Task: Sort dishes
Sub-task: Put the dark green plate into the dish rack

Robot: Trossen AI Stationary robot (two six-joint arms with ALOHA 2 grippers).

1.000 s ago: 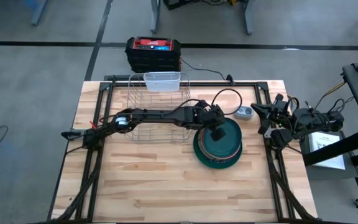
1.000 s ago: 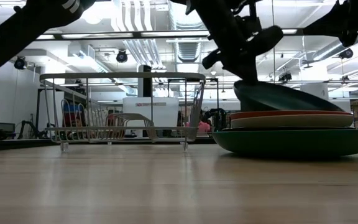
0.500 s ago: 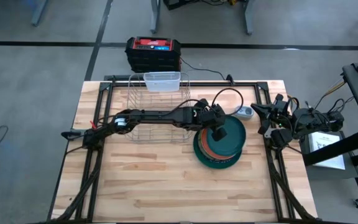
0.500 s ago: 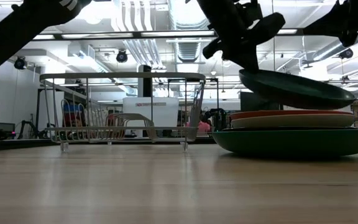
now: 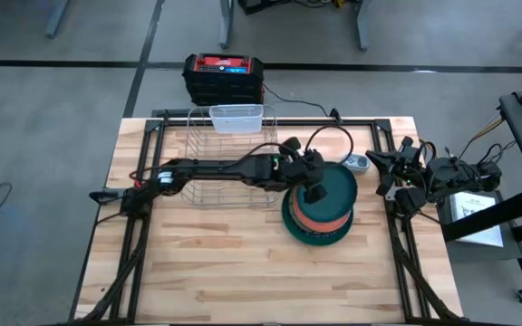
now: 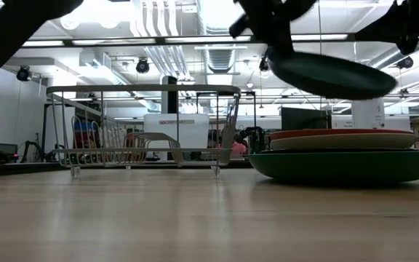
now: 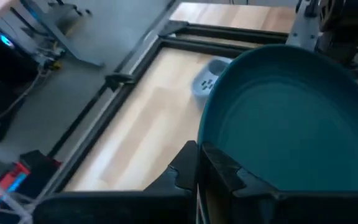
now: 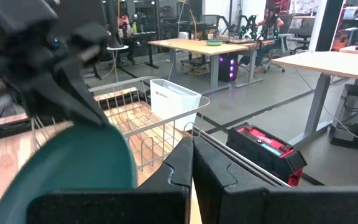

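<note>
We saw the left gripper (image 5: 314, 192) clenched on the teal plate's (image 5: 333, 192) rim, holding it above the stacked dishes (image 6: 348, 156); the right gripper (image 5: 386, 177), fingers closed together, waited at the table's edge

The raised plate (image 5: 335, 188) is a deep teal-green, plain and unpatterned. Beneath it on the stack, an orange plate (image 5: 318, 220) shows as a bright crescent, a pale cream-white one (image 6: 340, 142) sits under that, and the big bottom plate (image 5: 315, 237) is dark green. The table (image 5: 243, 263) is light blond wood in narrow strips, framed in black. The dish rack (image 5: 229, 158) is silver wire, its cup holder (image 5: 236, 118) translucent white. Behind the table stands a black box with a red top (image 5: 224, 76). Both arms are black. The little round device (image 5: 358, 163) is grey.
</note>
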